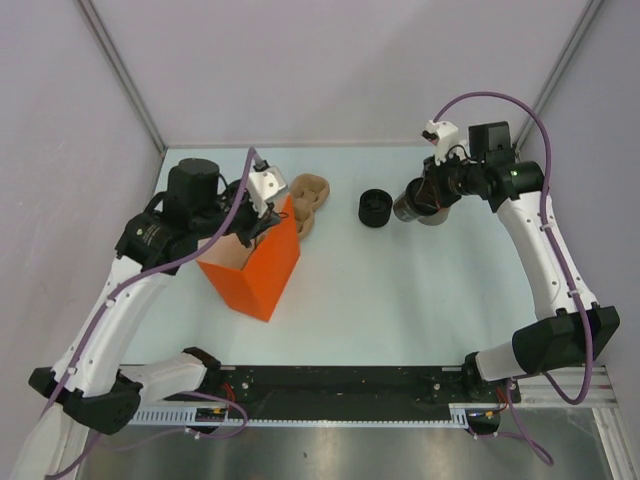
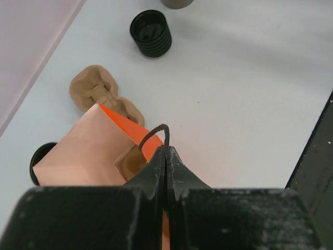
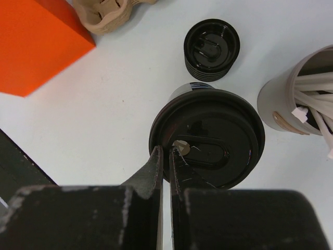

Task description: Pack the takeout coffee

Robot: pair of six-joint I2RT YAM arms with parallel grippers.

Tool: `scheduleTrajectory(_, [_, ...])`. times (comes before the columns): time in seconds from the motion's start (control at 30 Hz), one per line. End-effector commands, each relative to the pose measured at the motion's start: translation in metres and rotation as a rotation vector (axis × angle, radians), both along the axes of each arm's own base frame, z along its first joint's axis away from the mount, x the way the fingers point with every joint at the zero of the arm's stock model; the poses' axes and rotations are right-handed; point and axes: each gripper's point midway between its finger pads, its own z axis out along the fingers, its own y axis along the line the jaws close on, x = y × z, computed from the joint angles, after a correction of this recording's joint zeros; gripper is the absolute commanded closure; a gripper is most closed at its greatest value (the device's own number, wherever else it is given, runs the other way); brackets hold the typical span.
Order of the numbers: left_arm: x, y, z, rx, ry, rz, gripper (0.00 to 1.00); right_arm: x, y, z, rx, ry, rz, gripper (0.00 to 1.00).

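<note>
Top: left tool (image 1: 262, 225) clenched on orange bag (image 1: 255, 268) handle, pulp carrier (image 1: 308, 198) just behind. Open surface (image 1: 400, 290) right of the bag.
Left wrist: bag contents unclear.
Right wrist: right tool (image 3: 167, 151) clamped on takeout coffee (image 3: 223, 125) lid rim, near stack of black lids (image 3: 212, 49). Stick cylinder (image 3: 283, 101) holds white sticks.

L gripper (image 2: 165, 150) pinching bag handle (image 2: 156, 127).

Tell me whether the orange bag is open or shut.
Open: the left gripper pinches the handle of the orange bag, whose pale inner wall shows.
</note>
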Motion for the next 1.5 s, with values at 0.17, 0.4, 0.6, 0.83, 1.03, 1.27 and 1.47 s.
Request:
scheduleTrajectory(0.17, [-0.017, -0.055, 0.025, -0.025, -0.067, -0.189, 1.0, 0.003, -0.011, 0.032, 0.019, -0.08, -0.029, 0.98])
scheduleTrajectory(0.4, [-0.047, -0.101, 0.026, -0.038, -0.048, -0.389, 1.0, 0.006, -0.016, 0.04, 0.007, -0.086, -0.053, 0.99])
scheduleTrajectory(0.6, [-0.066, -0.128, 0.035, -0.055, -0.037, -0.49, 0.99, 0.007, -0.023, 0.048, 0.003, -0.093, -0.083, 0.99])
scheduleTrajectory(0.83, [-0.078, -0.14, 0.028, -0.044, -0.016, -0.525, 0.39, 0.009, -0.024, 0.072, 0.009, -0.127, -0.089, 1.0])
scheduleTrajectory(1.03, [-0.077, -0.136, 0.049, -0.08, -0.046, -0.496, 0.02, 0.005, -0.013, 0.096, 0.056, -0.156, -0.039, 1.0])
scheduleTrajectory(1.27, [-0.056, -0.113, 0.108, -0.169, -0.169, -0.348, 0.0, -0.021, 0.018, 0.128, 0.129, -0.191, 0.098, 1.0])
scheduleTrajectory(1.47, [-0.013, -0.061, 0.125, -0.183, -0.26, -0.085, 0.0, -0.051, 0.065, 0.146, 0.187, -0.189, 0.273, 0.99])
